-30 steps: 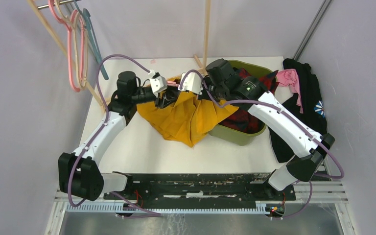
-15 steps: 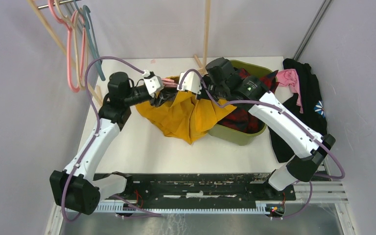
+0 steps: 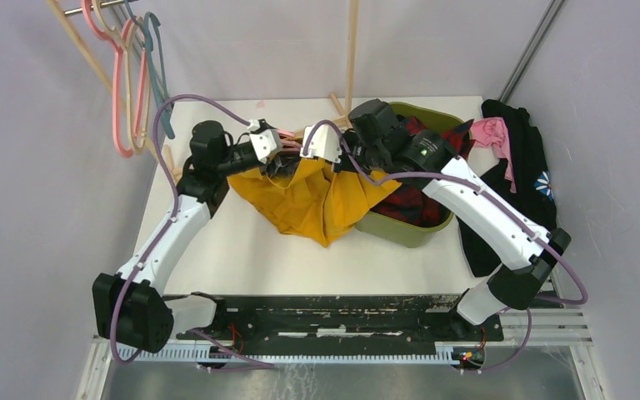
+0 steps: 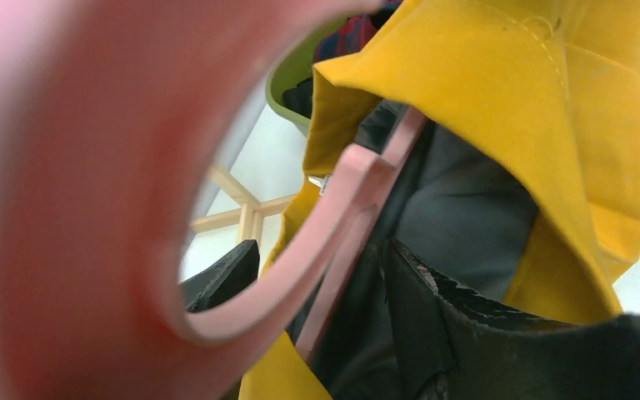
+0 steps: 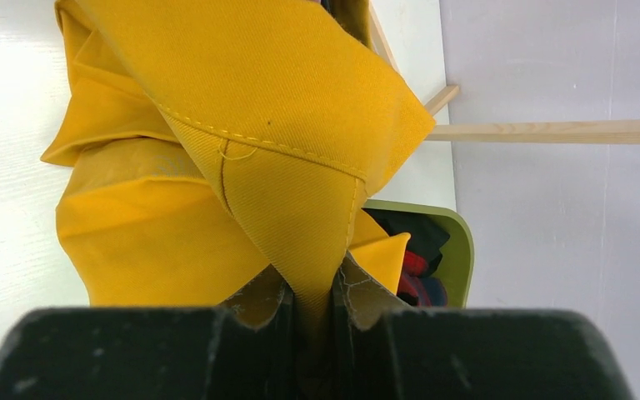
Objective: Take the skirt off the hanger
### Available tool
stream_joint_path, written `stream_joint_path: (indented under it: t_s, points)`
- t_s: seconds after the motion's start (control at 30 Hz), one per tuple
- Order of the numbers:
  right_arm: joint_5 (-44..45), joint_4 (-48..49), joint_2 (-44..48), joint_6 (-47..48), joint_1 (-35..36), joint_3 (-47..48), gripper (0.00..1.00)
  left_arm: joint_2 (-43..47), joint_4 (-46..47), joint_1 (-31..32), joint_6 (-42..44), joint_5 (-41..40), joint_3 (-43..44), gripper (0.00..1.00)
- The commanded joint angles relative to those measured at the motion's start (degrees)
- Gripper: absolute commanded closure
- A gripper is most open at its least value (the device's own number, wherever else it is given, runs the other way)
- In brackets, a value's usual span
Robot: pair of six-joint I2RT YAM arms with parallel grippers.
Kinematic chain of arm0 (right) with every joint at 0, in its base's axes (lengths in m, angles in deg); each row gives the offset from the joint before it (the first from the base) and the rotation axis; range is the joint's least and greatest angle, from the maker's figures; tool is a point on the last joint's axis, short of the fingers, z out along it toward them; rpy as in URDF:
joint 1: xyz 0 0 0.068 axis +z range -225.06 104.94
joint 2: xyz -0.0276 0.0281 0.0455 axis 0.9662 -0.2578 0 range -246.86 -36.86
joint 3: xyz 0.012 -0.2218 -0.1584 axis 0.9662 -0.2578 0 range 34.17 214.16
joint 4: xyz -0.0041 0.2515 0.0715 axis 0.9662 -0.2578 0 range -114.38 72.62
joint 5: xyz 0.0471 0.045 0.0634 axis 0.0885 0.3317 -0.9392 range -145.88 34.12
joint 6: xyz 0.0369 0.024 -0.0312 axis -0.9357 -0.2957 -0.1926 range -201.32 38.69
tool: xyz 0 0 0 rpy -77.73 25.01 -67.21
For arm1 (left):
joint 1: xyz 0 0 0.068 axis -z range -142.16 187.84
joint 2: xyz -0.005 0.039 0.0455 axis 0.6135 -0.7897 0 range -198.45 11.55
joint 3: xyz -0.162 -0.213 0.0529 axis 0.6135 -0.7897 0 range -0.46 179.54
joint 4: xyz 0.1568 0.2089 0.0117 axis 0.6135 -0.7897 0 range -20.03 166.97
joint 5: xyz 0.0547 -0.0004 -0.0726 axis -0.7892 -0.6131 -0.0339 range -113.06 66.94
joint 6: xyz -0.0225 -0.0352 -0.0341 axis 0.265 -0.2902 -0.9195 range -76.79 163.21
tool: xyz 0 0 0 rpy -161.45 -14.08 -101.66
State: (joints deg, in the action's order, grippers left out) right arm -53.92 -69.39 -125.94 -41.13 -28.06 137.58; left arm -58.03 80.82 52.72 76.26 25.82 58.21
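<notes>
one yellow skirt [image 3: 317,196] hangs bunched over the middle of the white table [image 3: 217,242]. its top edge is lifted toward 12 o'clock, and its lower folds droop onto the tabletop and against the green bin [image 3: 408,232] at its 3 o'clock side. a pink hanger [image 4: 337,225] sits inside the skirt's top: in the left wrist view its bar runs up under the yellow cloth, dark lining lies behind it, and a blurred pink curve fills the 9 o'clock side.

the left gripper [image 4: 321,267] is at the skirt's 10 o'clock corner, jaws standing apart with the hanger bar between the fingers [image 4: 421,304]; whether either finger touches the bar i cannot tell. the right gripper [image 5: 312,321] reaches in from 2 o'clock and is pinched tight on a seamed fold of the skirt, the cloth squeezed between its pads.

the bin holds red and dark clothes [image 3: 417,200]. a black garment [image 3: 521,192] and a pink cloth [image 3: 493,133] lie at the table's 2 o'clock edge. a wooden pole [image 3: 352,50] rises at 12 o'clock, and spare hangers [image 3: 129,83] in pink and teal hang at 10 o'clock.
</notes>
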Motion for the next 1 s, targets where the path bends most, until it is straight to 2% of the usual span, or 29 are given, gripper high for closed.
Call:
stream_joint_path:
  t_s: [0.0, 0.47, 0.77, 0.8, 0.83, 0.87, 0.9, 0.93, 0.97]
  points:
    - [-0.02, 5.42, 2.05, 0.95, 0.22, 4.6, 0.99, -0.79, 6.43, 0.24, -3.02, 3.9, -1.6, 0.36]
    - [-2.28, 5.71, 1.97, -0.69, 0.78, 6.03, 0.99, -6.58, 12.38, 3.25, -4.96, 3.16, -3.28, 0.35]
    - [-1.7, 6.18, 2.07, 0.03, 0.81, 6.87, 0.99, -10.43, 8.83, 5.82, -7.29, 4.12, -0.01, 0.38]
    - [-1.63, 6.17, 1.99, 0.14, 0.81, 7.02, 0.99, -10.2, 8.07, 5.86, -7.63, 4.19, -0.05, 0.41]
    - [-1.54, 6.33, 1.95, 0.11, 0.81, 7.07, 0.99, -9.91, 7.3, 5.85, -8.08, 4.14, 0.17, 0.5]
    - [-1.52, 6.45, 1.85, -0.03, 0.8, 7.09, 0.99, -9.65, 6.62, 5.84, -8.61, 4.03, 0.4, 0.64]
    - [-1.52, 6.55, 1.74, -0.1, 0.81, 7.05, 0.99, -9.18, 6.45, 5.89, -9.66, 3.4, 0.5, 0.86]
    - [-1.49, 6.55, 1.65, -0.11, 0.81, 7.09, 0.99, -8.64, 6.62, 5.91, -11.55, 2.28, 0.37, 0.96]
    - [-1.51, 6.69, 1.44, -0.17, 0.81, 7.07, 0.99, -8.11, 6.89, 5.9, -12.68, 1.17, 0.23, 0.97]
